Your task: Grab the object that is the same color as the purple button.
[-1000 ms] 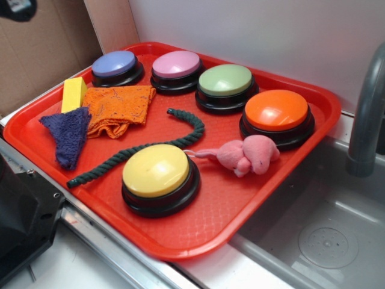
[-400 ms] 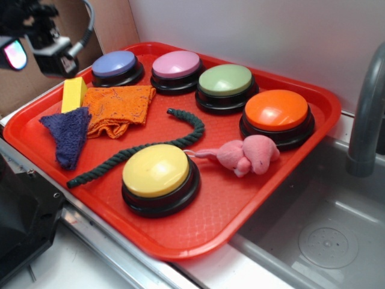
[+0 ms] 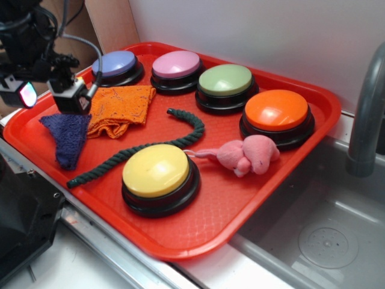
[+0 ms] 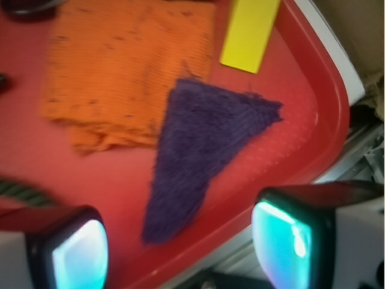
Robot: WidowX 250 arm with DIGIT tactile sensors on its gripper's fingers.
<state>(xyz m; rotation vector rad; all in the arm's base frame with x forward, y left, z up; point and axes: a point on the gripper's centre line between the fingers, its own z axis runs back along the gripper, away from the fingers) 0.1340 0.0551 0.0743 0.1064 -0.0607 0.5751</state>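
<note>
The object, a dark purple knitted cloth folded to a triangle, lies at the left end of the red tray. In the wrist view this purple cloth sits just ahead of my fingers, its tip pointing between them. My gripper hovers over the cloth's far edge, open and holding nothing; in the wrist view the gripper straddles the tray's rim. The purple button stands at the tray's back left, behind the gripper.
An orange knitted cloth touches the purple one on the right. A yellow block lies beyond it. Pink, green, orange and yellow buttons, a green rope and a pink plush mouse share the tray. Sink at right.
The gripper has come down from the top left corner to just above the purple cloth, and now hides the yellow block in the exterior view. Nothing on the tray has moved.
</note>
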